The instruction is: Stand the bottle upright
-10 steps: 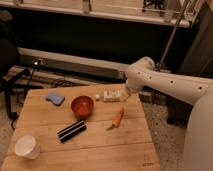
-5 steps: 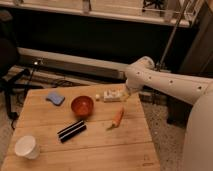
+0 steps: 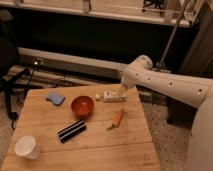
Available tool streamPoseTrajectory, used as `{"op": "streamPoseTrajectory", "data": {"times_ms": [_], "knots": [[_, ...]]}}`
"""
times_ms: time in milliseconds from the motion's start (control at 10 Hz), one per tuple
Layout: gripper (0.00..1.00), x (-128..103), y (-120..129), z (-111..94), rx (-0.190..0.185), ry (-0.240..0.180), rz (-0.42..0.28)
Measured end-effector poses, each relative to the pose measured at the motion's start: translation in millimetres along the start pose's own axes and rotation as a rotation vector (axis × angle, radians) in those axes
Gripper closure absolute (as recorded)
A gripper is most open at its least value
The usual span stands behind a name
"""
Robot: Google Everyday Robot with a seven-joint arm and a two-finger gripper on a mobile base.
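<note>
Pincer (image 3: 122,91) is over the far side of the wooden tabletop (image 3: 100,147), at the tip of a white arm (image 3: 165,86) that reaches in from the right. Its jaws stand wide, and nothing can be seen gripped between them. The bottle (image 3: 113,96) lies on its side directly below and just left of the pincer. Its body runs leftward from the pincer, and its white cap points away toward the left. Whether the pincer touches the bottle's near end or hangs above it cannot be told.

Further left of the pincer, just past the bottle's cap, sits a red bowl (image 3: 82,105). Below the pincer, toward the front edge, an orange carrot (image 3: 117,118) lies at a slant, near the bottle but apart from it. Well to the left of the pincer a blue pad (image 3: 55,98) rests flat. A black bar-shaped object (image 3: 71,131) lies down and left of the pincer, in front of the bowl. A white cup (image 3: 26,146) stands upright at the near left corner, the thing farthest from the pincer.
</note>
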Motion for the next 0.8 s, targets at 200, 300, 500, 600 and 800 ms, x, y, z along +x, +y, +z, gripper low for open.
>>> {"op": "streamPoseTrajectory", "data": {"times_ms": [200, 300, 500, 600, 800], "knots": [[0.20, -20, 30, 1, -0.055, -0.118, -0.112], [0.20, -27, 49, 3, -0.084, -0.167, -0.186], [0.20, -29, 66, 6, -0.105, -0.201, -0.298], [0.20, -29, 68, 8, -0.103, -0.202, -0.345], [0.20, -27, 54, 13, -0.070, -0.168, -0.425]]}}
